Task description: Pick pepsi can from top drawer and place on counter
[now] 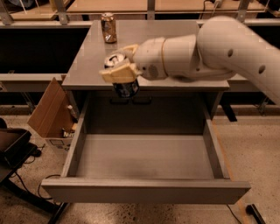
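The pepsi can (124, 87), dark navy with a silver top, is held in my gripper (119, 65), whose tan fingers (118, 73) are shut around its upper part. The can hangs in the air over the front edge of the counter (144, 39), above the back of the open top drawer (144, 155). The drawer is pulled far out and shows a bare grey floor. My white arm (218, 48) reaches in from the right across the counter.
A gold-brown can (108, 27) stands at the counter's back left. An open cardboard box (50, 113) sits on the floor left of the cabinet. Tan wooden desks (109, 5) run behind. A dark chair base (13, 153) is at the far left.
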Controlling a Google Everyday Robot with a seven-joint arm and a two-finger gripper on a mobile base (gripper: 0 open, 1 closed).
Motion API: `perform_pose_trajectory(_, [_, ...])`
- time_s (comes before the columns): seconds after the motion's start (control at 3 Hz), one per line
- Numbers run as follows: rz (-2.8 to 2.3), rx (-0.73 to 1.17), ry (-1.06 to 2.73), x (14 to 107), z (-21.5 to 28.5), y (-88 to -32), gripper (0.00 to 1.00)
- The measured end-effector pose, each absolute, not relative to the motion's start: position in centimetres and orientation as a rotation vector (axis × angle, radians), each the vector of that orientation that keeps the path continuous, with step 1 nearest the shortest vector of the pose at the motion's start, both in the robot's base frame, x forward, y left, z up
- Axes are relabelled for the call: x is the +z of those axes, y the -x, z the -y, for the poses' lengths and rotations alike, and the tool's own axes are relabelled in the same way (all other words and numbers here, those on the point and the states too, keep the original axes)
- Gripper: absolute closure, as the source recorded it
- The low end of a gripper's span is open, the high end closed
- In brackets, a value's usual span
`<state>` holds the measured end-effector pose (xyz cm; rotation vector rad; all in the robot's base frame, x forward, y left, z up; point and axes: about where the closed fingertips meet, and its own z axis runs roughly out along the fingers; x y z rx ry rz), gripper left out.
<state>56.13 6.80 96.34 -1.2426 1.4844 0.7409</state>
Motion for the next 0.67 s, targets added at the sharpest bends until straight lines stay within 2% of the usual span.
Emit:
perform_pose_trajectory(0.33, [-1.524, 0.71, 1.169, 101.2, -8.1, -60.4, 1.0])
perform_pose_trajectory(0.67, [-1.579, 0.691, 1.07, 102.9, -11.8, -64.8, 1.0])
